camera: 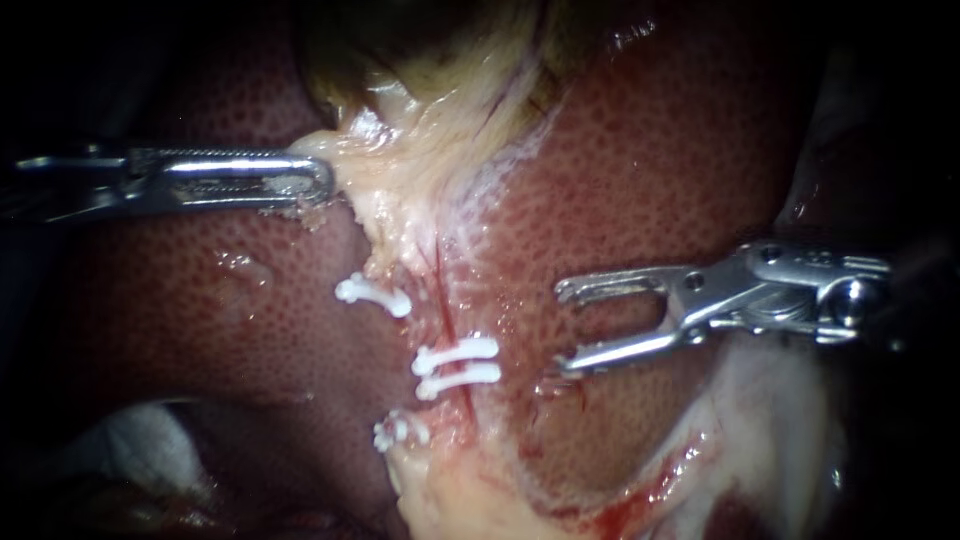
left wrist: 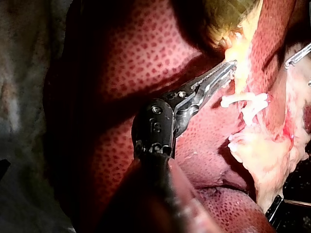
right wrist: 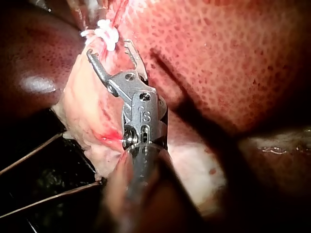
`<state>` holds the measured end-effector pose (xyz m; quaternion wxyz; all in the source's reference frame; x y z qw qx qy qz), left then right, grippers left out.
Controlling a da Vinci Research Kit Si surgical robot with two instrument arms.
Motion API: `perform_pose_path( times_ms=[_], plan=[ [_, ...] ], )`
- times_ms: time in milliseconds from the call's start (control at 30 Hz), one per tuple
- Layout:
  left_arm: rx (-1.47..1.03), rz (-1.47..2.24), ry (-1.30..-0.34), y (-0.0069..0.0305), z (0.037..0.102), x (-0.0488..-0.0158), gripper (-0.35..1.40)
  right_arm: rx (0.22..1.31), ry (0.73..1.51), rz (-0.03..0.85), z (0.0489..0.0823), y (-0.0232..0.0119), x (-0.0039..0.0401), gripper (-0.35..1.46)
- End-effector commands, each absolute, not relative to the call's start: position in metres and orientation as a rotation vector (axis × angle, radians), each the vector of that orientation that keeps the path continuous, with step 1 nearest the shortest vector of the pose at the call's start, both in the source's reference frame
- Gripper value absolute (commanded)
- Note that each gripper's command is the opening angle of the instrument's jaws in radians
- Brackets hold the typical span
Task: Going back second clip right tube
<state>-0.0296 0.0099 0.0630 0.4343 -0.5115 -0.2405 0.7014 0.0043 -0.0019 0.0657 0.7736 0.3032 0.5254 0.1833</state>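
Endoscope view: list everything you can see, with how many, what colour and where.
liver: one, dark red and speckled, behind everything on both sides
gallbladder: one, yellow-green, top centre
pale tissue: one cream strip, running from the gallbladder down the middle
clips: at least four, white, along the strip; one higher, two close together mid-way, one lower
left instrument: one, silver, jaws shut on the pale tissue just below the gallbladder
right instrument: one, silver, jaws open and empty, right of the paired clips
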Motion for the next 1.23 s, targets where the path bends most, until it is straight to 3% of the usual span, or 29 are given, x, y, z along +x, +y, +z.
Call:
perform_pose_path(
  times_ms=[33,333,767,1233],
  plan=[
    [-1.273,1.747,-0.598,0.0099,0.0631,-0.0297,-0.35,0.65,1.138,0.395,0.0654,-0.0017,0.0042,0.49],
    [-1.276,1.754,-0.586,0.0086,0.0647,-0.0312,-0.35,0.646,1.139,0.393,0.0651,-0.0014,0.0039,0.49],
    [-1.271,1.799,-0.621,0.0074,0.0693,-0.0378,-0.35,0.645,1.139,0.393,0.0652,-0.0015,0.004,0.49],
    [-1.277,1.807,-0.621,0.0076,0.0701,-0.0379,-0.35,0.645,1.139,0.394,0.0652,-0.0015,0.0041,0.49]
  ],
)
